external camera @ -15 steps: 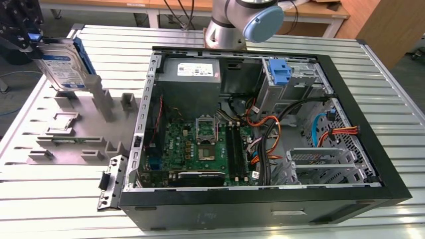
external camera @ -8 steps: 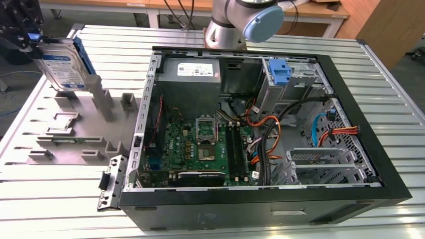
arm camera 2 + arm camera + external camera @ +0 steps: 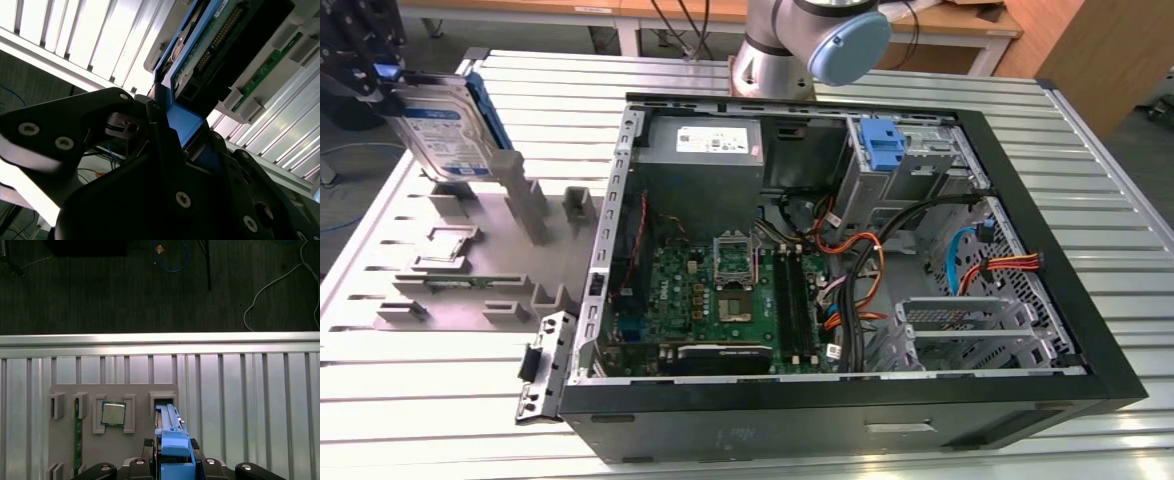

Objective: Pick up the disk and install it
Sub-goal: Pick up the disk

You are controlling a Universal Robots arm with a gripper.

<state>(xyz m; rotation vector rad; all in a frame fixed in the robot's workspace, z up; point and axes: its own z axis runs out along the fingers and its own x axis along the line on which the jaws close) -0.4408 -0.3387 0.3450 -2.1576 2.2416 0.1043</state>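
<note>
The disk [image 3: 443, 125], a silver hard drive with a white-and-blue label in a blue bracket, stands on edge at the exterior view's far left, over the grey fixture plate [image 3: 467, 300]. My gripper [image 3: 384, 85] is shut on its upper end. In both wrist views the dark fingers [image 3: 142, 465] clamp the blue bracket [image 3: 175, 450] [image 3: 182, 122]. The second wrist view shows the disk's green circuit-board side [image 3: 210, 47]. I cannot tell whether its lower edge still touches the fixture's slot [image 3: 161, 401].
The open computer case [image 3: 854, 400] lies on the ribbed metal table [image 3: 427, 400], with motherboard [image 3: 720, 290], power supply [image 3: 700, 145], a blue latch on a drive cage [image 3: 887, 145] and orange cables [image 3: 994, 265]. The fixture holds a processor chip [image 3: 113, 413] and memory stick [image 3: 77, 435].
</note>
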